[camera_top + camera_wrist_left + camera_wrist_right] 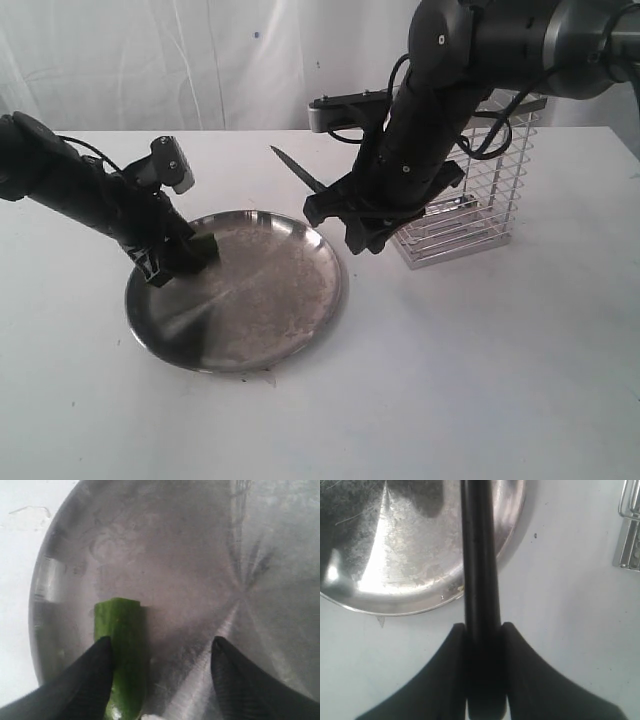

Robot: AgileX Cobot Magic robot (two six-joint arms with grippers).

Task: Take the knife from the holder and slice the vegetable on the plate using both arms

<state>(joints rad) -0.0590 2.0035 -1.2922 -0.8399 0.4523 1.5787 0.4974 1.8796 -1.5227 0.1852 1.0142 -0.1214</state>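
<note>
Showing up close (wrist view) and in the exterior view, right claw (482, 626) pinches knife (479, 555).

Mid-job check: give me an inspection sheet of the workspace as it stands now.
Surface: white table.
Job's things: vegetable on plate; knife out of holder.
Clutter: nothing seen.
Grippers: left gripper open, one finger touching vegetable; right gripper shut on knife.
Cables: black cables looped on right arm.
Surroundings: white backdrop.
</note>
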